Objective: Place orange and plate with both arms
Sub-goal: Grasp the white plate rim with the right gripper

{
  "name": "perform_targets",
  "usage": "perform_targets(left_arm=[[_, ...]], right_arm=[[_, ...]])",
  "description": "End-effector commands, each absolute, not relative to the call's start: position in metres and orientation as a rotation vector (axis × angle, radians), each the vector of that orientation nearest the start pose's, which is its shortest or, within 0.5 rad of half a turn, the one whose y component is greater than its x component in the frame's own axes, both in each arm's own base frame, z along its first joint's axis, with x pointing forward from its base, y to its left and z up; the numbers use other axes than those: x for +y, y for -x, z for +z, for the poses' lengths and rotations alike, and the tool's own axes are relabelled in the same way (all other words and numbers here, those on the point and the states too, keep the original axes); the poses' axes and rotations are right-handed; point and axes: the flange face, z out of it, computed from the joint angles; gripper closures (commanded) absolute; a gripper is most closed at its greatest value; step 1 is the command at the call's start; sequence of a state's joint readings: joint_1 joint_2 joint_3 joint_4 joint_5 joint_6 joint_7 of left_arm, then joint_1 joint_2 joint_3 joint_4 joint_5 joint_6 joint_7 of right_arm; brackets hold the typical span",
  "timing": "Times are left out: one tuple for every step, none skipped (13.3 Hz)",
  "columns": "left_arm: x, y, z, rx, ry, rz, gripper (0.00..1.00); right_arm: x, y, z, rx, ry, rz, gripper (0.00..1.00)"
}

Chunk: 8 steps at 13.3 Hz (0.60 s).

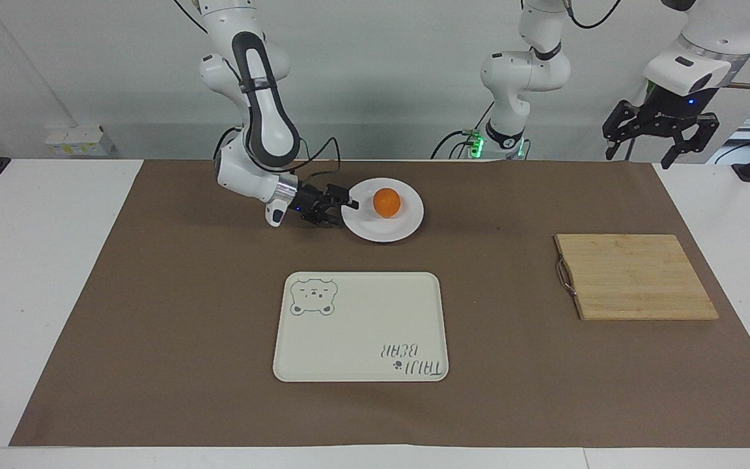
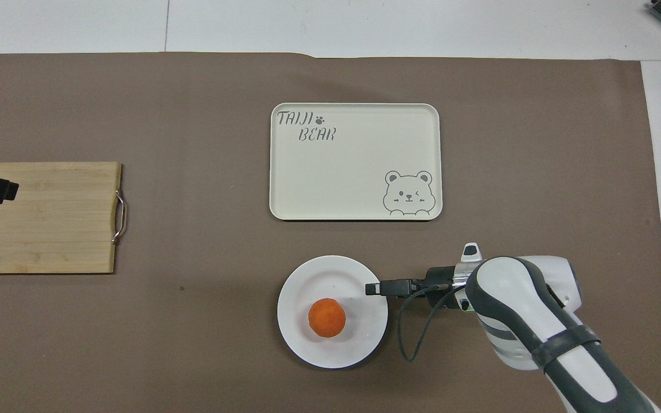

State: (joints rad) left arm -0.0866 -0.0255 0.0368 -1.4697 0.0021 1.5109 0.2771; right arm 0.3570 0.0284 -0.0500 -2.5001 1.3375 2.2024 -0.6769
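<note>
The orange (image 1: 387,202) sits on the plate (image 1: 407,228), a little off its middle and clear of the rim all round; the plate rests on the brown mat (image 1: 153,312) close to the robots' edge of the worktop, between the two arm bases. The right gripper (image 1: 341,210) lies low and slanting down at the plate's rim on the side toward the right arm's end, its jaws parted with one finger above the rim and one below it; whether they touch the rim I cannot tell; the orange is apart from them. Farther from the robots than the plate, with a strip of bare mat between, lies the cream tray (image 1: 362,306), a bear drawing in one corner and lettering in another; nothing lies in it. Toward the left arm's end, well apart from plate and tray, is the wooden cutting board (image 1: 635,277), its metal handle facing the tray; nothing lies on it. The left gripper (image 1: 660,137) hangs high over the mat's corner near the board, jaws spread wide and holding nothing; this arm waits.
</note>
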Motion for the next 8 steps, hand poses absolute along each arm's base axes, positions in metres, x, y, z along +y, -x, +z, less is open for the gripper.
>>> perform_targets(left_arm=[[-0.023, -0.537, 0.685, 0.511, 3.083, -0.084, 0.00], [-0.024, -0.537, 0.685, 0.513, 3.081, -0.084, 0.00], [-0.024, -0.537, 0.685, 0.514, 3.083, -0.084, 0.00], [-0.023, -0.537, 0.685, 0.511, 3.082, -0.084, 0.00], [-0.023, -0.537, 0.685, 0.511, 3.082, -0.084, 0.00], [-0.023, -0.537, 0.685, 0.511, 3.083, -0.084, 0.00], [-0.024, -0.537, 0.685, 0.514, 3.083, -0.084, 0.00], [-0.024, -0.537, 0.686, 0.513, 3.081, -0.086, 0.00]], right_arm=[[0.168, -0.403, 0.257, 0.090, 2.189, 0.108, 0.00], [0.168, -0.398, 0.252, 0.091, 2.194, 0.121, 0.00], [0.169, -0.396, 0.252, 0.088, 2.192, 0.127, 0.00], [0.168, -0.392, 0.250, 0.090, 2.195, 0.133, 0.00], [0.169, -0.390, 0.250, 0.086, 2.196, 0.134, 0.00], [0.169, -0.386, 0.248, 0.087, 2.197, 0.144, 0.00], [0.171, -0.386, 0.248, 0.088, 2.195, 0.147, 0.00], [0.177, -0.384, 0.249, 0.094, 2.185, 0.147, 0.00]])
